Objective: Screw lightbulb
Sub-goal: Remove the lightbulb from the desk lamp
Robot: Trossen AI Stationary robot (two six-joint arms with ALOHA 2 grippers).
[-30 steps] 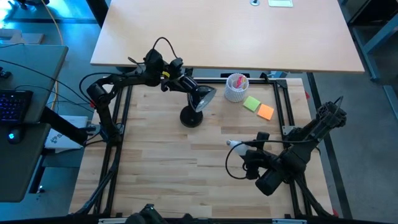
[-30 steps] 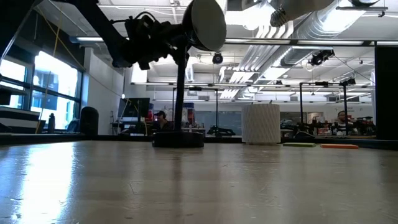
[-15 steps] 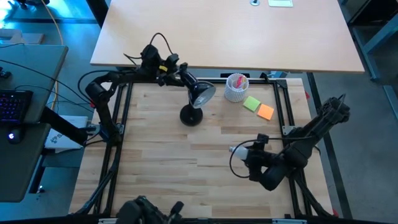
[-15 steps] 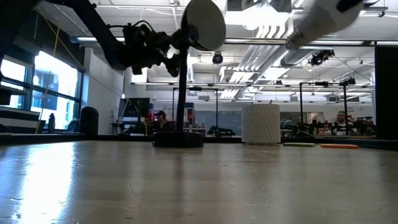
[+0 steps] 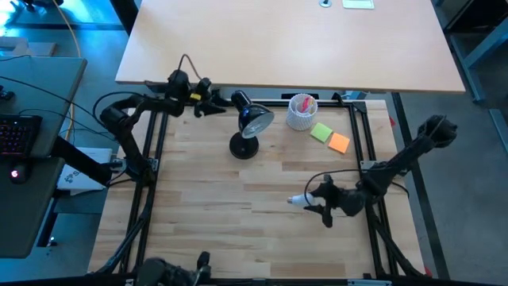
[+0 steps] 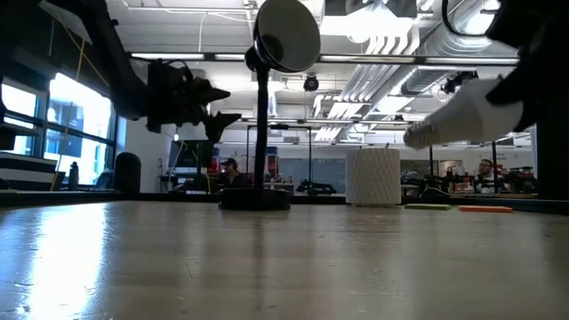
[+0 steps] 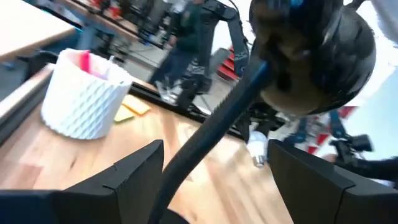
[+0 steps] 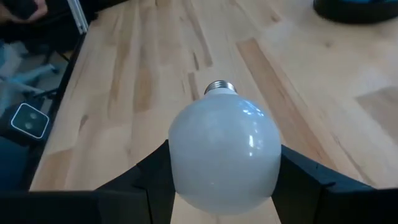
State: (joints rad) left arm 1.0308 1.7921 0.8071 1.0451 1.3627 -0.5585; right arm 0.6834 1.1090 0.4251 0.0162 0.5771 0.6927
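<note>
From above, the left gripper is near the black desk lamp, at 10 o'clock, fingers open. Down low, the right gripper, at 2 o'clock, clamps the small white lightbulb with its metal screw base toward the lamp, ready to approach.

Bright windows, ceiling ducts, pale desk, grey floor

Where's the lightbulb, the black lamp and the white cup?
lightbulb [image 8: 224, 155]: right wrist view, white globe.
black lamp [image 5: 255, 121]: high view, its head.
white cup [image 5: 298, 119]: high view, ribbed side.
</note>
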